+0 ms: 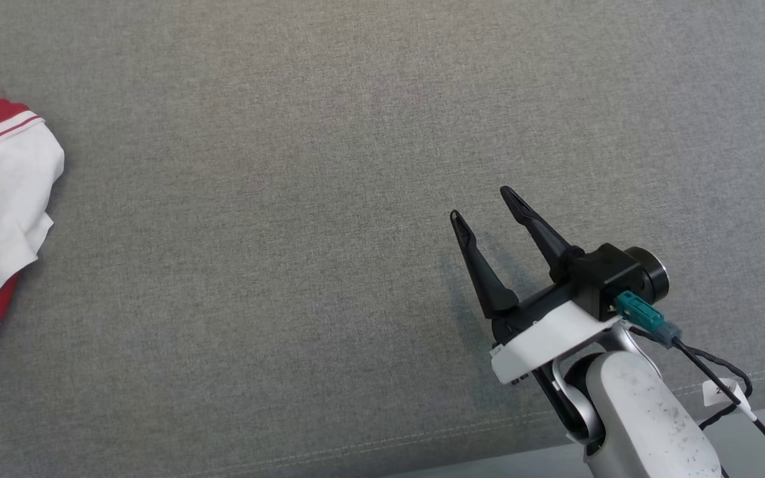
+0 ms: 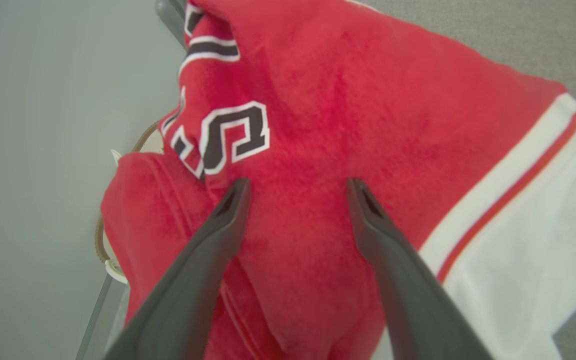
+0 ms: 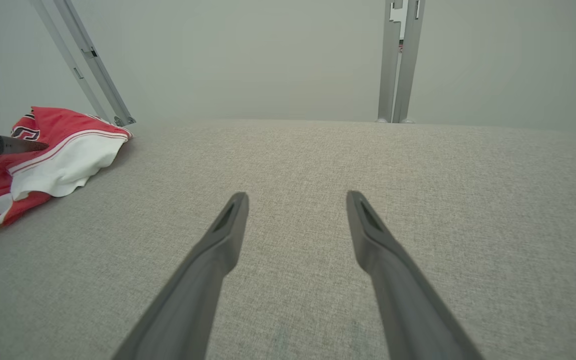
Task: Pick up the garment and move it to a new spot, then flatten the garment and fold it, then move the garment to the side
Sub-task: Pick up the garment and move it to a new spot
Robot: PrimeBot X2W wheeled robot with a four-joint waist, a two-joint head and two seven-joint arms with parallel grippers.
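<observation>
Pickup step, grab not yet made.

Near right: my right gripper (image 1: 481, 204) hangs over bare grey upholstery (image 1: 289, 232). Both fingers are spread wide with nothing between them, well apart from the garment.

Further off, left: garment (image 1: 4, 192), a crumpled red-and-white heap (lettered print, white sleeve with a red stripe) at the left edge of the upholstery. The white part is on the heap's right side, towards the middle.

My left gripper (image 2: 298, 182) is right over it, fingers splayed open. The tips point into the red body panel just beside the print. Cannot tell whether the tips touch the cloth or sit just above it. Nothing pinched.

Far edge, beyond the heap: metal frame posts (image 3: 398, 60).

Next move, my read:
- Push the left tips down into the red fold.
- Close on a proper bunch of cloth, not a single layer.
- Lift and carry it right, to the middle of the upholstery.

Right gripper likely comes in later, for the flattening.

Risk, as I judge it: the heap sits at the edge, so a weak pinch could drag it off instead of lifting it.
</observation>
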